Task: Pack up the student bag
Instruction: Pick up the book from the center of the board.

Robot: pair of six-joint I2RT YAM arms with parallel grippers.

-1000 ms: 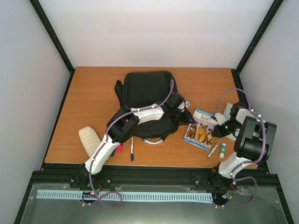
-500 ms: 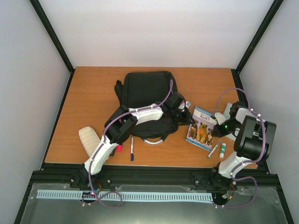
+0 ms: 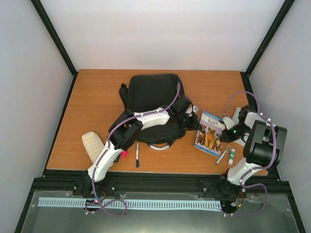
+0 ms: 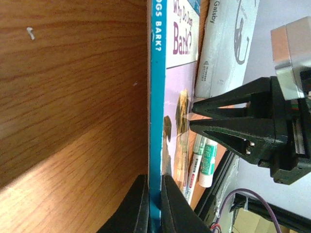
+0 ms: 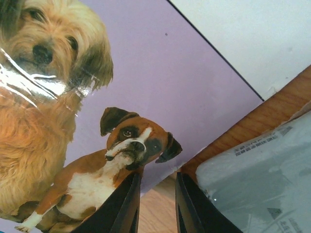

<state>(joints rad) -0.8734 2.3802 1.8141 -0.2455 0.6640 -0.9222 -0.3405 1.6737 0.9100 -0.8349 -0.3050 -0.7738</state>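
The student bag (image 3: 153, 92), a large black backpack, lies at the middle back of the table. To its right is a book with dogs on its cover (image 3: 210, 136). My left gripper (image 3: 194, 121) reaches over the bag's front and is shut on the book's blue spine (image 4: 156, 97), one finger on each side. My right gripper (image 3: 224, 136) is at the book's opposite edge, its jaws a little open over bare table. One right finger (image 5: 124, 204) lies against the cover's edge (image 5: 146, 73). In the left wrist view, the right gripper (image 4: 192, 114) points at that edge.
A grey plastic-wrapped packet (image 3: 239, 115) lies just right of the book. A marker (image 3: 222, 155) and a glue stick (image 3: 232, 156) sit near the front right edge. A whitish ribbed pouch (image 3: 92, 144), a pen (image 3: 137, 154) and a small red item (image 3: 124, 154) lie front left.
My left gripper has closed onto the book's spine. The book's left edge has shifted slightly to the right. The right arm has stayed put.
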